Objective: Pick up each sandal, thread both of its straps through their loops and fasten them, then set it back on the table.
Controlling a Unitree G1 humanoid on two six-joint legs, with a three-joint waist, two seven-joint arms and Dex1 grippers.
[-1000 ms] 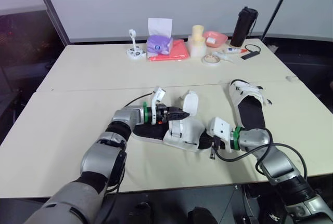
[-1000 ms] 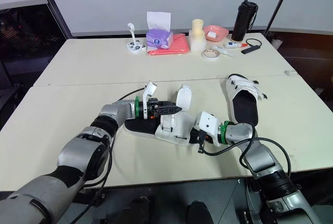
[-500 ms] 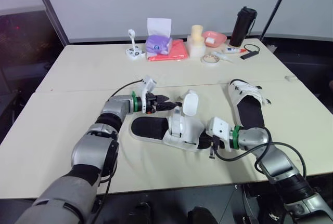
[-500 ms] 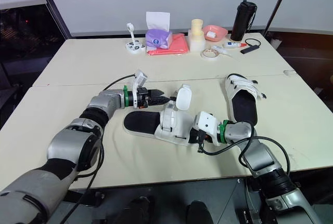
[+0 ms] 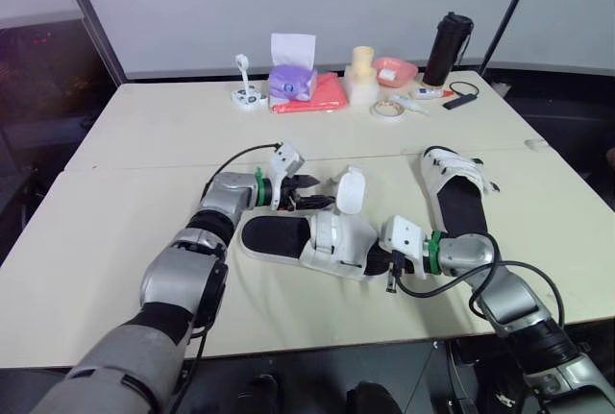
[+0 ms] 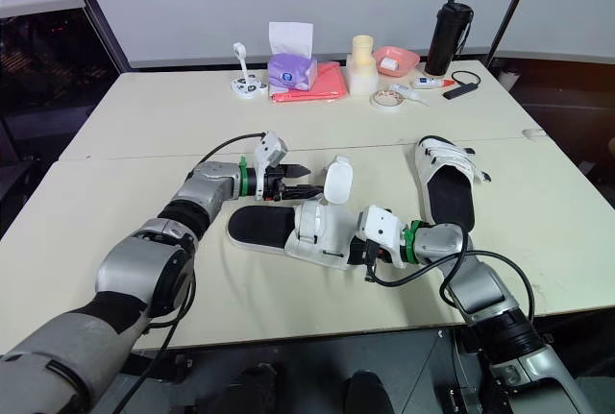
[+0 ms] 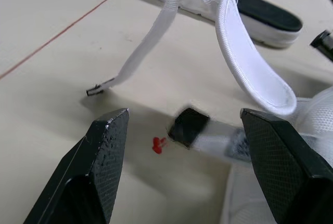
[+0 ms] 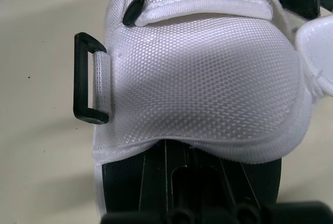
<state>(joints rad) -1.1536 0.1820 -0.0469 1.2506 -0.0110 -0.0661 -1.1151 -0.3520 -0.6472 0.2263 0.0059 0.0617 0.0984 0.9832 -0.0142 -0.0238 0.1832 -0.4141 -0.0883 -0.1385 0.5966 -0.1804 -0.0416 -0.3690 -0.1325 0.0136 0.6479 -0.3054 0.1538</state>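
Two sandals on the tabletop (image 5: 135, 145), right? Where do they lie against the hands?

Yes. The near sandal (image 5: 288, 236) lies flat between them. Its heel end is just below the left hand (image 5: 309, 190) and its toe end is right at the right hand (image 5: 382, 262). The second sandal (image 5: 461, 193) lies well beyond the right hand, on its outer side, apart from it.

Is the left hand holding anything?

No. Its fingers (image 7: 104, 151) are spread wide with nothing between them, held above the tabletop. The near sandal's raised strap flap (image 5: 349, 190) stands just past its tips.

And the right hand?

It sits close up against the toe of the near sandal. The white mesh upper (image 8: 208, 78) is straight ahead of it, with a black loop (image 8: 88, 86) on one side of that upper. Whether it is gripping the sole or only resting there, I cannot tell.

How do the straps stand?

One strap (image 8: 203, 0) lies across the upper, on the side farther from the right hand. The flap by the left hand stands loose and upright.

Anything else?

Far beyond both hands, near the back edge, are a purple tissue box (image 5: 293, 80), a red cloth (image 5: 327, 95) beside it, a black flask (image 5: 450, 49) and a roll of tape (image 5: 386, 109)
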